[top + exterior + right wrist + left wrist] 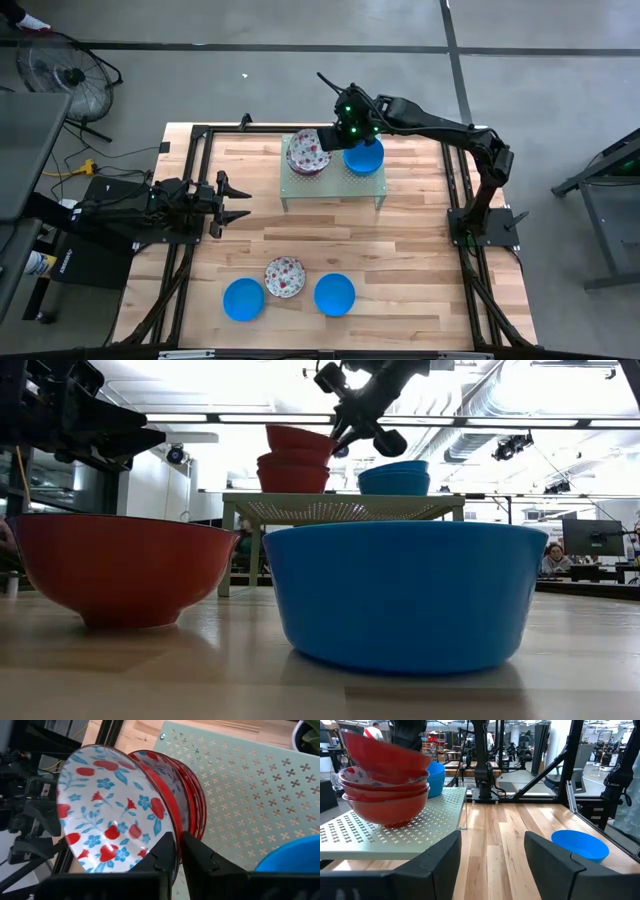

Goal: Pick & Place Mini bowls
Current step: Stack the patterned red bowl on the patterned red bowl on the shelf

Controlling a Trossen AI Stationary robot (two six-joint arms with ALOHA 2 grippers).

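At the left edge of the table (400,250) we see the left gripper (236,203) waiting high over the wood, its two fingers (432,865) spread wide apart with nothing between them and nothing touching them.

Moving right along the near edge, we find three mini bowls standing on the wood: a blue bowl (243,299), a floral bowl (284,276) just beside it, and a second blue bowl (334,294) a little further right. In the low view the floral one shows a red outside (120,568).

Further back, we see the green perforated stand (332,185). On its left part sits the stack of floral bowls (308,152); on its right part sits the stack of blue bowls (363,157), near the floral stack but apart from it.

The right gripper (178,851) reaches over the stand from the right arm (450,135). In the right wrist view we see its fingers (200,857) drawn almost together, pinching the rim of the top floral bowl (107,817). That bowl sits tilted against the ones under it, its painted inside turned toward the camera. In the low view its red outside (298,438) also leans above the stack.
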